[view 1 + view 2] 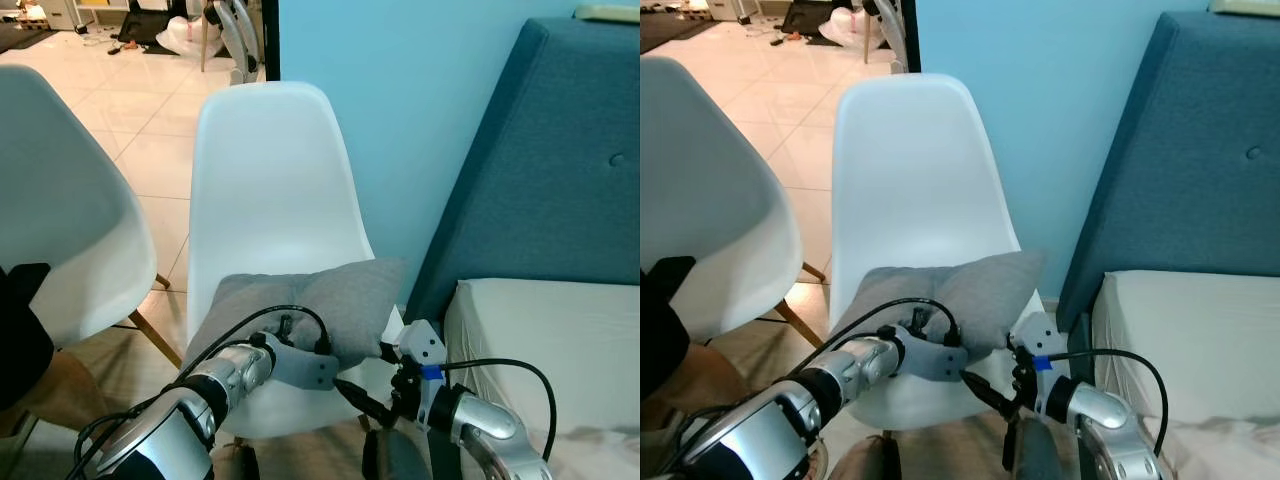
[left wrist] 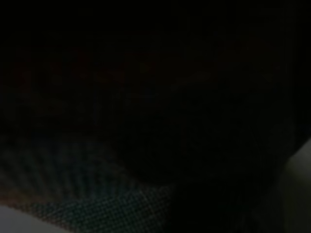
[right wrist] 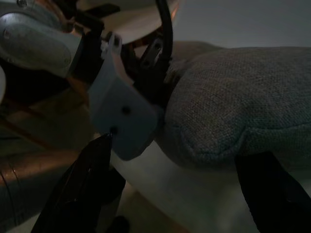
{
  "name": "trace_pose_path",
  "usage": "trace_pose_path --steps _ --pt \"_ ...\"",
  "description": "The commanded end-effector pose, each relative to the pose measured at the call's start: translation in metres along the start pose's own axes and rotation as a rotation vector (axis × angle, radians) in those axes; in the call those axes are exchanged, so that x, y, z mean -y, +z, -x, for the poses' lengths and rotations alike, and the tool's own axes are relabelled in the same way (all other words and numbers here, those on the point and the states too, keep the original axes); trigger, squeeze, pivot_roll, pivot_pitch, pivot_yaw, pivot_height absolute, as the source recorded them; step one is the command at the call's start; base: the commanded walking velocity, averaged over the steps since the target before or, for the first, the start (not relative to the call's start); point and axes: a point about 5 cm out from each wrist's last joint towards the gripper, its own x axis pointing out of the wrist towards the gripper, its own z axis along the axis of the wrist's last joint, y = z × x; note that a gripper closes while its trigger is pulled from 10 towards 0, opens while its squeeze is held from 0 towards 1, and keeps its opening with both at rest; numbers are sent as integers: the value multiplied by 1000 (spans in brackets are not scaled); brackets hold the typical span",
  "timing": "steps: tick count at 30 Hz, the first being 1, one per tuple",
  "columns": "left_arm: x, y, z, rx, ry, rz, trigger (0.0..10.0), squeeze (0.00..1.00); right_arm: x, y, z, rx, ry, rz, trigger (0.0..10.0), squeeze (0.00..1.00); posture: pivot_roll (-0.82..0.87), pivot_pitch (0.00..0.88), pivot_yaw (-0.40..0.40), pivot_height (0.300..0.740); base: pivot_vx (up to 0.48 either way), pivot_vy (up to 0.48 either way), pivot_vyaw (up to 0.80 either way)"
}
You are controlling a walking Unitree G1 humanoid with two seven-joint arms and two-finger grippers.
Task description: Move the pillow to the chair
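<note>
The grey pillow [image 1: 310, 305] lies on the white chair [image 1: 265, 190] seat; right gripper [image 3: 180, 189] fingers gape beside its front edge, left gripper's [image 1: 345, 385] fingers cannot be told.

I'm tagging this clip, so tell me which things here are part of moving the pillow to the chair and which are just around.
Part of the job:
grey pillow
white chair under it
left gripper
right gripper, open

Just around:
second white chair
blue sofa
tiled floor
</note>
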Motion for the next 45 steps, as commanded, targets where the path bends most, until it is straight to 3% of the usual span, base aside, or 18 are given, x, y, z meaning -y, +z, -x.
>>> trace_pose_path --steps 1,16,17,18,20,30,45 --pt "9 1 0 -9 -34 0 10000 0 -11 7 -7 22 59 36 10000 0 -97 107 -22 599 0 0 0" --pt "-5 0 -3 -63 2 99 10000 0 -11 8 -8 31 18 20 10000 0 -96 110 -11 589 0 0 0" --pt "-5 0 -3 -61 -6 111 10000 129 -11 8 -8 30 18 20 10000 0 -96 110 -12 589 0 0 0" --pt "-4 0 -3 -56 -17 151 10000 961 -11 7 -8 26 20 23 10000 0 -93 108 -13 589 0 0 0" --pt "-3 1 -3 -53 -25 176 10000 1000 -11 7 -9 24 22 23 10000 0 -93 108 -13 589 0 0 0" --pt "-2 -1 -2 -44 -72 301 10000 1000 -8 6 -12 19 20 21 10000 0 -83 93 -17 589 0 0 0" --pt "8 -7 4 -14 -130 393 10000 1000 -8 6 -19 28 32 11 10000 0 -67 69 -27 589 0 0 0"
